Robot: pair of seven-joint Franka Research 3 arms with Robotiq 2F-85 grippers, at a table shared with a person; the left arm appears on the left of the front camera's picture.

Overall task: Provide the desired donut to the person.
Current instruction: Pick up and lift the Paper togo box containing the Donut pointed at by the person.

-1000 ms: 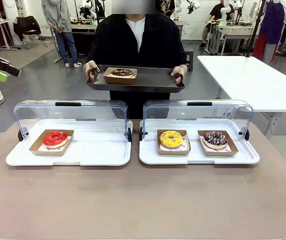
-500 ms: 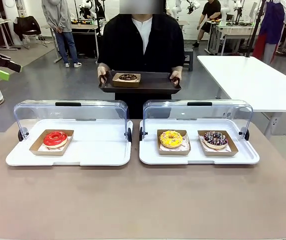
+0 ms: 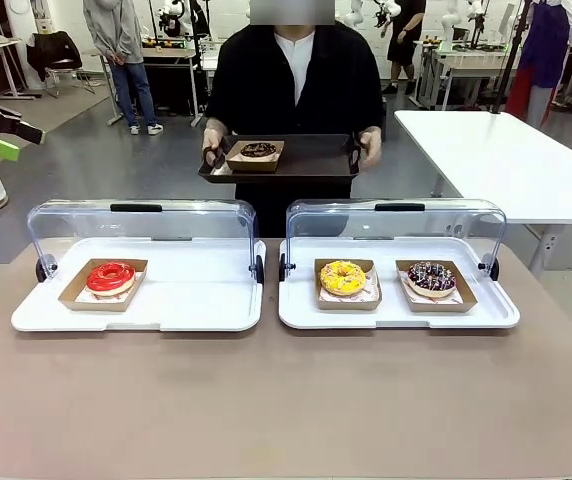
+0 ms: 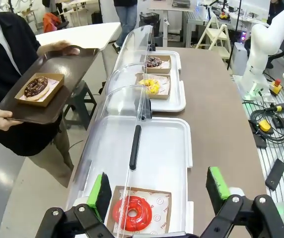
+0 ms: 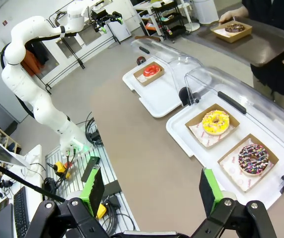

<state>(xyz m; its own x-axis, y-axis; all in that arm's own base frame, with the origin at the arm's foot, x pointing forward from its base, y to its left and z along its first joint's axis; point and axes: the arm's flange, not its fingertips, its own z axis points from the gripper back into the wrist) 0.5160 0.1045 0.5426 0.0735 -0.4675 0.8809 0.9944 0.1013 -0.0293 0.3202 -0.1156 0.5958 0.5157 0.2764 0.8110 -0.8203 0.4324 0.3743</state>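
Now choc ring donut (image 3: 258, 150), cardboard box (image 3: 254, 164)

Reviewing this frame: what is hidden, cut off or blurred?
Front view: left hand, cut by the left edge.
Front view: person's hand on the tray, motion-blurred.
Right wrist view: person, cut by top and right edges.
Left wrist view: print on red donut's paper, too small.

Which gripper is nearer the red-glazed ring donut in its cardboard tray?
Left. The left gripper, open, points at the red-glazed donut close by; the right gripper, open, sits beyond the other white tray, much farther.
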